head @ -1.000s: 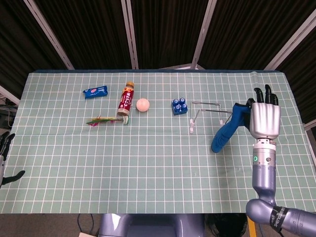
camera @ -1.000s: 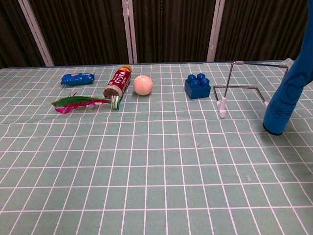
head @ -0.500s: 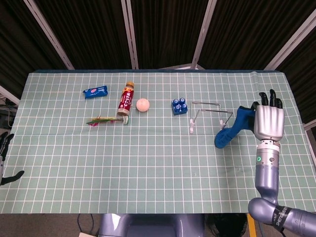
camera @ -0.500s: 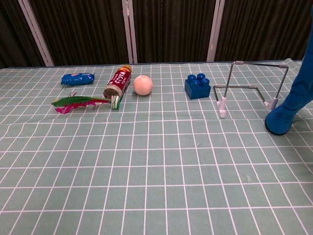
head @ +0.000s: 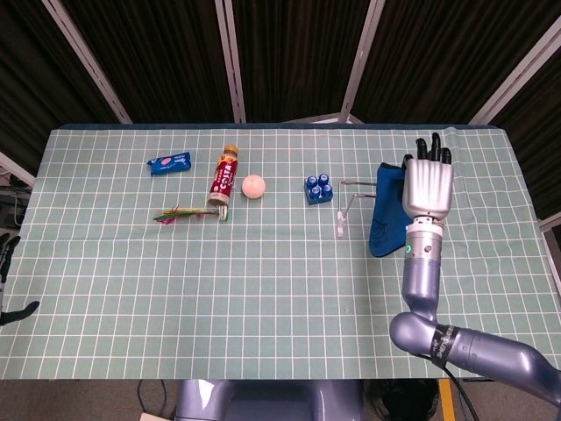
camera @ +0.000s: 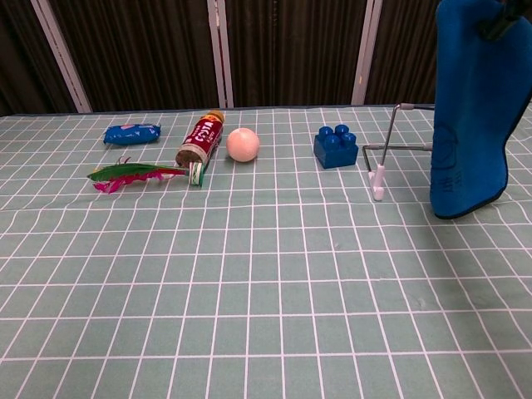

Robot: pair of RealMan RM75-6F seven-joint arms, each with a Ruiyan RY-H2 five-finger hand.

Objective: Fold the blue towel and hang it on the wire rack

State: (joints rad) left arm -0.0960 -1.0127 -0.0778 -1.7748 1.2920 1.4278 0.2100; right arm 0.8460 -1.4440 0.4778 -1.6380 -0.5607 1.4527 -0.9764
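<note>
The blue towel (head: 384, 210) hangs folded and lifted off the table, and my right hand (head: 427, 182) grips it at its top edge. In the chest view the blue towel (camera: 470, 108) drops straight down in front of the right half of the wire rack (camera: 389, 148), its lower edge just above the cloth. Only the left part of the wire rack (head: 349, 196) shows in the head view, left of the towel. My left hand (head: 7, 263) stays raised at the table's far left edge, holding nothing, fingers apart.
A blue toy brick (head: 319, 189) sits just left of the rack. Further left lie a pale ball (head: 253, 185), a red bottle (head: 225, 175) on its side, a blue snack packet (head: 168, 163) and a green-and-pink feather (head: 181, 213). A checked green cloth (head: 263, 298) covers the table.
My right hand has moved left with the towel, from beside the rack's right end to over it. The towel, earlier slanting down to the table, now hangs straight.
</note>
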